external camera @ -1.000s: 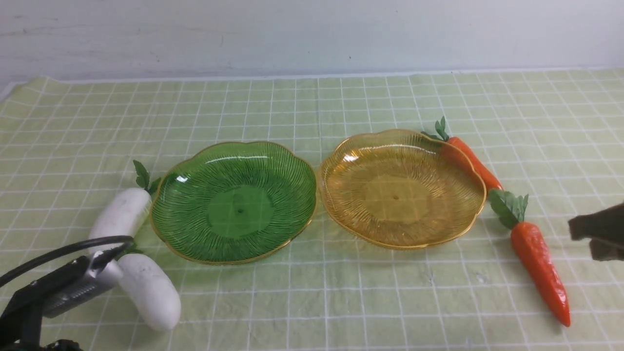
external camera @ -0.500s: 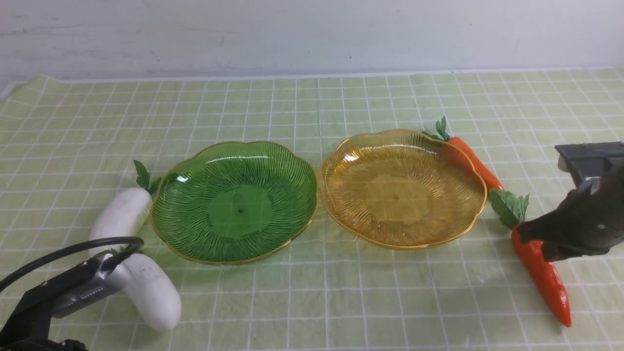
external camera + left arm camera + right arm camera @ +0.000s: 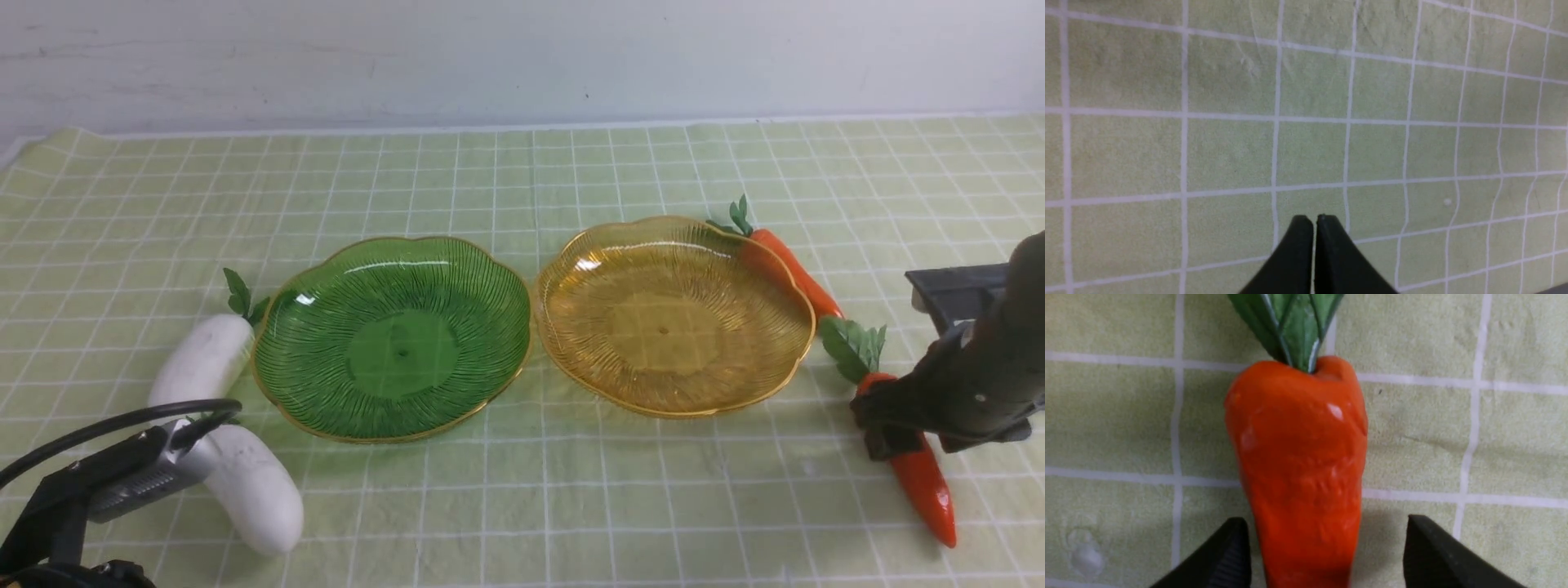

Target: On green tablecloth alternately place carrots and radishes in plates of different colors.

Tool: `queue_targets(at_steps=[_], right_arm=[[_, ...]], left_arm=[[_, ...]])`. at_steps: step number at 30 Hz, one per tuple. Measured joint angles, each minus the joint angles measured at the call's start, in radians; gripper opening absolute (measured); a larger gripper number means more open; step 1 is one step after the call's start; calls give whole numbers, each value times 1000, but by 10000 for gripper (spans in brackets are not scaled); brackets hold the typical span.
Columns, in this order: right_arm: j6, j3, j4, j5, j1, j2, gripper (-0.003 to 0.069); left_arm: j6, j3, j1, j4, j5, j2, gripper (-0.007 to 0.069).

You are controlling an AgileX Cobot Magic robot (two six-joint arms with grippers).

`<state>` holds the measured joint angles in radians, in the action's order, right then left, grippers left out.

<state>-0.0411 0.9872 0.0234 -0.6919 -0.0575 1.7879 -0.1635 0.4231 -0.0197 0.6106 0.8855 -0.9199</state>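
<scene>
On the green tablecloth (image 3: 522, 180) a dark green plate (image 3: 392, 336) and an amber plate (image 3: 671, 313) sit side by side, both empty. Two white radishes lie left of the green plate, one (image 3: 200, 362) against its rim, the other (image 3: 249, 490) nearer me. One carrot (image 3: 788, 269) leans on the amber plate's right rim. The nearer carrot (image 3: 922, 482) (image 3: 1300, 469) lies on the cloth with my right gripper (image 3: 886, 425) (image 3: 1327, 524) open astride its thick end, a gap on each side. My left gripper (image 3: 1314, 222) is shut and empty over bare cloth (image 3: 1306, 122).
A pale wall (image 3: 522, 57) rises behind the cloth's far edge. The left arm's camera housing and black cable (image 3: 122, 474) overlap the nearer radish in the front view.
My right arm came in from the right edge and lowered over the nearer carrot, its jaws spreading from shut to open. The left arm barely shifted.
</scene>
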Motion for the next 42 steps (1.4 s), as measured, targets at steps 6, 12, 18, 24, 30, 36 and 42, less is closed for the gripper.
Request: queue_targets(at_steps=[6,12,18,24,30,36,42], right_arm=[[0,17,-4,-45,0,-3,224],[0,137,-3,-208,0,-119,233],[-163,273,222,-174,-80,-200,233],[-402,285,359,-10,-213,-111,233],[-439,285,380,195,-245,36,266],[-415,285,439,249,-245,115,495],[-411,323,458,239,-225,100,549]], left_arm=[[-29,0,0,0,0,0,-6],[-59,0,0,0,0,0,-6],[-62,0,0,0,-4,0,-6],[-63,0,0,0,-5,0,-6],[-65,0,0,0,-5,0,-6],[-90,0,0,0,-5,0,-6],[-95,0,0,0,-5,0,-6]])
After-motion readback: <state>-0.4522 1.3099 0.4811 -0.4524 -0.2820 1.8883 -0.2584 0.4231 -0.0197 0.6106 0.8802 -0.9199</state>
